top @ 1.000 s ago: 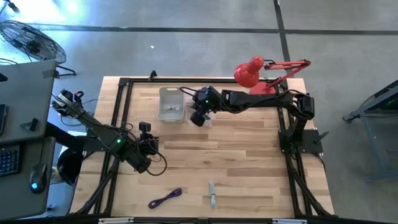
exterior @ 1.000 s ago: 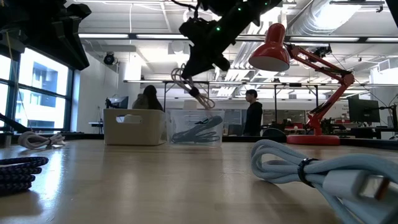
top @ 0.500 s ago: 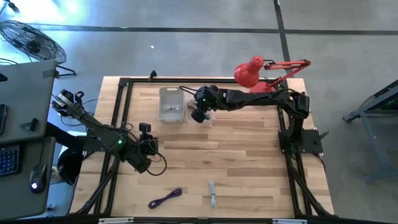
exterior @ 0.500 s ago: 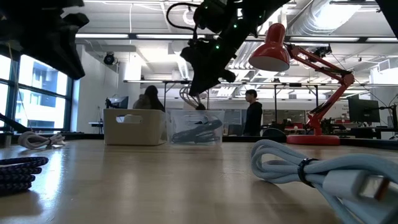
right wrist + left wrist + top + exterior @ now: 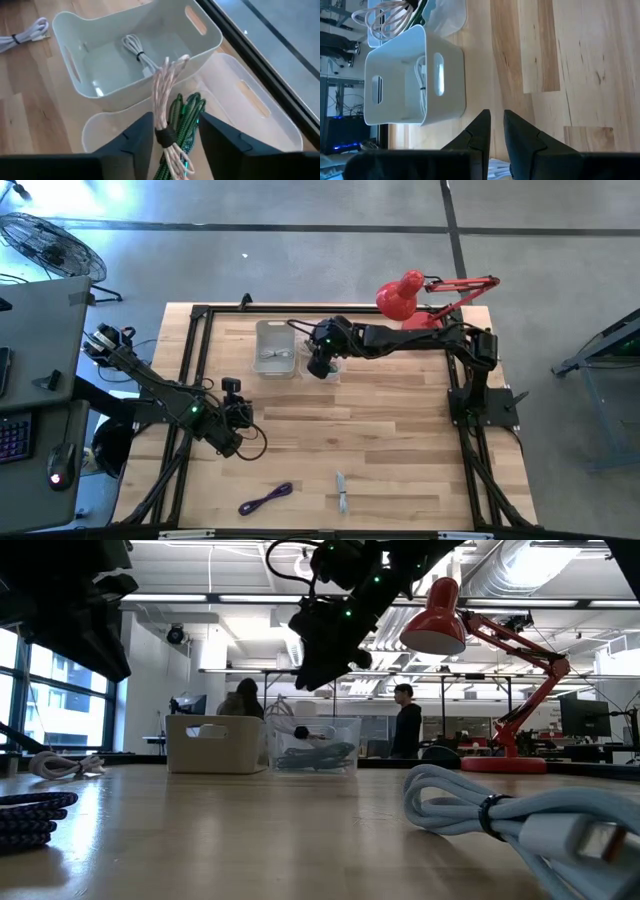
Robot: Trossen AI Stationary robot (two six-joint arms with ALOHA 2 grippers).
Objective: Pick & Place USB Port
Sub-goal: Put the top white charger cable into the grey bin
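My right gripper (image 5: 175, 120) hovers open over the clear bin (image 5: 260, 105), at the table's far side (image 5: 318, 367). A pinkish-white USB cable bundle (image 5: 162, 95) with a black tie stands between its fingers. The bundle rests on a green cable (image 5: 187, 112) in that bin, with its loops leaning against the white bin's (image 5: 100, 55) rim. In the low view its loop (image 5: 285, 703) pokes above the clear bin (image 5: 345, 730). The white bin holds a white cable (image 5: 137, 52). My left gripper (image 5: 496, 115) waits slightly open above the table's left middle (image 5: 240, 415).
A red desk lamp (image 5: 405, 298) stands at the far right. A purple cable (image 5: 265, 500) and a pale bundled cable (image 5: 342, 492) lie near the front edge. Another white cable (image 5: 22, 32) lies on the wood beside the white bin. People stand in the room beyond.
My right gripper has opened and let go of the pinkish cable. The cable hung below the gripper and has dropped into the clear bin. The gripper has sunk slightly toward the bin. My left gripper has come down a little.
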